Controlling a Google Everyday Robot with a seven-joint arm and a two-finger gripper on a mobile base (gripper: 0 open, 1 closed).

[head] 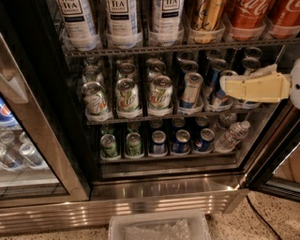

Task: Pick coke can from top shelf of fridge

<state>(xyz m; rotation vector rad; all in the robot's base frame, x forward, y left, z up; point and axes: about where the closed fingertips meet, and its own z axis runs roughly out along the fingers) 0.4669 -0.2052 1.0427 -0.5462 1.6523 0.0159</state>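
The step in hand looks like the approach. The gripper (225,85) hangs at the right of the open fridge (164,193), level with the middle rack (140,117) and in front of the blue cans (190,89) there, well below its target. No can shows in it, and I cannot tell whether the jaws are spread or pressed together.

The coke can (246,13) stands upright in a clear cup tray on the top shelf (140,48). It is just right of the gold patterned can (206,14), and its upper part is cut off by the picture's edge.

In my judgement the next move calls for a lift clear of the shelf's front wire, then a reach inward. The jaws would need to be wide enough to straddle the red body without nudging the gold can on one side or the second red can (286,14) on the other.

- **Top shelf:** three white-labelled tea drinks (122,18), one gold can and two red cans.
- **Middle rack, front row:** three green-and-white cans (127,96) and at least two blue. More rows sit behind, and some at the right are hidden by the gripper, so no sure count there.
- **Bottom rack (168,158):** two green cans (108,145), three more blue ones and two plastic bottles standing one behind the other
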